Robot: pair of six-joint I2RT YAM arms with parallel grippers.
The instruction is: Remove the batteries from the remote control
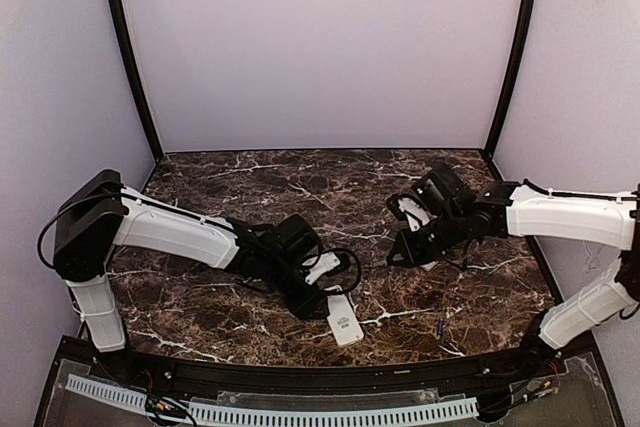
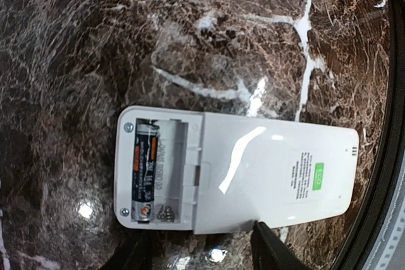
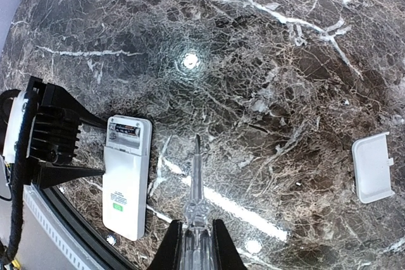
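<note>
White cover [image 3: 372,165] off, loose battery [image 1: 438,327] out; seated battery [image 2: 144,170] I must free; left tool [image 2: 201,235] apart, right tool [image 3: 196,235] clamps pick [image 3: 197,169].

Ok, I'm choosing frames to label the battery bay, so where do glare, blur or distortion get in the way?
Left wrist: sharp, a glare streak on the remote control misses the battery. Right wrist: lamp spots on the table, edges bowed, the clear tool in the right gripper faint. Top external: everything too small for detail.
</note>
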